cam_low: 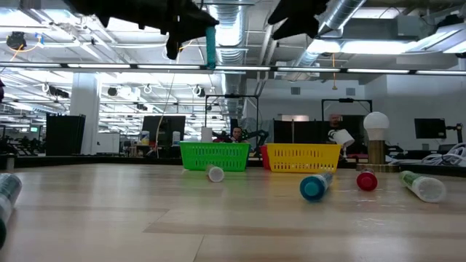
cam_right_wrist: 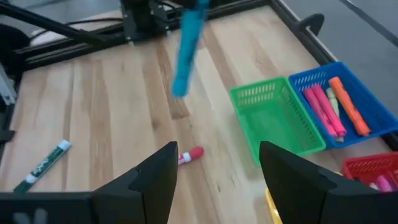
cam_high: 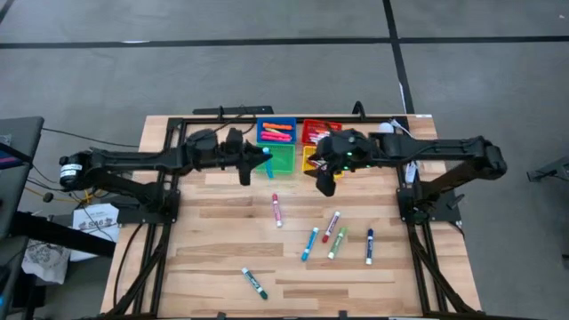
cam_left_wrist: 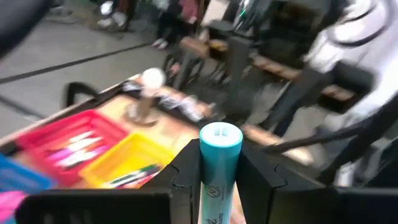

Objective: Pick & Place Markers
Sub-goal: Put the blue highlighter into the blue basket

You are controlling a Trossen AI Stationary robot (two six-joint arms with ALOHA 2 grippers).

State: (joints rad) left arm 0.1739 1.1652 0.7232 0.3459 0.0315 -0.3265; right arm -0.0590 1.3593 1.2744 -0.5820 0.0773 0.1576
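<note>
My left gripper (cam_high: 267, 163) hangs above the table beside the green bin (cam_high: 280, 159), shut on a teal marker (cam_left_wrist: 220, 163), which also shows in the low view (cam_low: 210, 45). My right gripper (cam_right_wrist: 217, 177) is open and holds nothing; it hovers by the yellow bin (cam_high: 311, 163). Several loose markers lie flat on the wood: a pink one (cam_high: 276, 210), a red one (cam_high: 331, 226), a blue one (cam_high: 308, 244), two green ones (cam_high: 337, 243) (cam_high: 254, 283) and a dark blue one (cam_high: 370, 246). My left gripper pinches the teal marker's barrel (cam_left_wrist: 219, 186) between its two fingers (cam_left_wrist: 186, 180), which come nearly level from the table's left and lie across it. The marker stands about upright, its flat top end (cam_left_wrist: 220, 133) above the fingers and its lower end (cam_low: 210, 64) hanging clear of the table.
Along the far edge stand a blue bin (cam_high: 276, 132) with pink and orange markers, a red bin (cam_high: 320, 131) and the yellow bin, both with markers. A white-headed object (cam_low: 376, 125) stands at the far right. Bare wood lies at the left and near the front.
</note>
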